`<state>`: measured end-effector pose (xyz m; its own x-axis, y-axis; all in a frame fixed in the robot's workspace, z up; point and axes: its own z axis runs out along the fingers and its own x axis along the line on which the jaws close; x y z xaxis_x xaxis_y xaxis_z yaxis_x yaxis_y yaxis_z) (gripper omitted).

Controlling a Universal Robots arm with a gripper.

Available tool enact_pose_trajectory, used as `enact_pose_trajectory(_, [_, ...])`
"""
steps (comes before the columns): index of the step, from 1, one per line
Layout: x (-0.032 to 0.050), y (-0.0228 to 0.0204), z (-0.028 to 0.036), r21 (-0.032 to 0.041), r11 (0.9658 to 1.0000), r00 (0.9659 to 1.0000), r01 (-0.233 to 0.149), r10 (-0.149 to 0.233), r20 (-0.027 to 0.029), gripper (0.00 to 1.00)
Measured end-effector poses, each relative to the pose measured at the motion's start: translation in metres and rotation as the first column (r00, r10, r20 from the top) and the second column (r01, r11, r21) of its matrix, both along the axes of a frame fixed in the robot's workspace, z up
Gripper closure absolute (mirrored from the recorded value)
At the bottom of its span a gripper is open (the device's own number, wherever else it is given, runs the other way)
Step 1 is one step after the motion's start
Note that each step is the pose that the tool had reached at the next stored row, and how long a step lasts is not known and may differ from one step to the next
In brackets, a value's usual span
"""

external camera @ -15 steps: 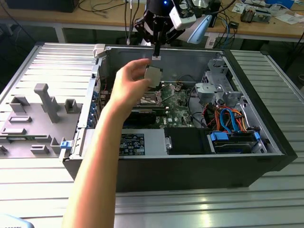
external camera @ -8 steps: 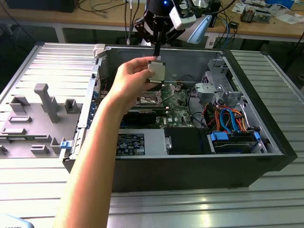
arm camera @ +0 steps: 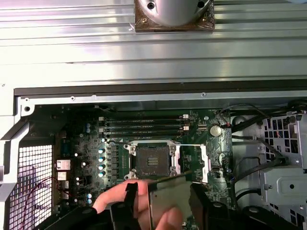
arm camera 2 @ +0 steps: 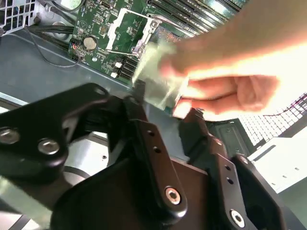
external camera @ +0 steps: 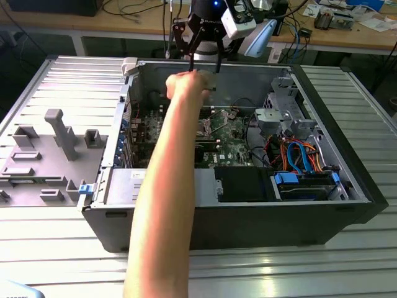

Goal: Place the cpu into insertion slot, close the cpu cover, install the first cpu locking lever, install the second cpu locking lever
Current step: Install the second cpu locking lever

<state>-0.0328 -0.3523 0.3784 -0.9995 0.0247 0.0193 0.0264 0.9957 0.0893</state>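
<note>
So we've got a person's hand (external camera: 186, 87) reaching into the open grey metal computer case (external camera: 248, 223) on the ribbed metal desk (external camera: 279, 267). It's holding the small flat square silver-grey cpu (arm camera: 168, 199) right at the black pincer (arm camera: 165, 191). In the exterior view the pincer hangs over the case's far wall. The pincer isn't pinching the chip; the hand is wrapped around it. The cpu is up off the green circuit board (arm camera: 216, 158). The small square insertion slot (arm camera: 153, 160), dark in the centre, lies uncovered. The thin square silver cpu cover (arm camera 2: 143, 40) is flipped open just beside the slot.
</note>
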Motion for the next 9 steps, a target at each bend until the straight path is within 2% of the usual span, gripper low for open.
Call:
enact_pose_trajectory(2, [0.0, 0.0, 0.0, 0.0, 1.0, 1.0, 0.0, 0.0, 0.0, 0.34])
enact_pose_trajectory(9, [0.0, 0.0, 0.0, 0.0, 1.0, 1.0, 0.0, 0.0, -0.0001, 0.35])
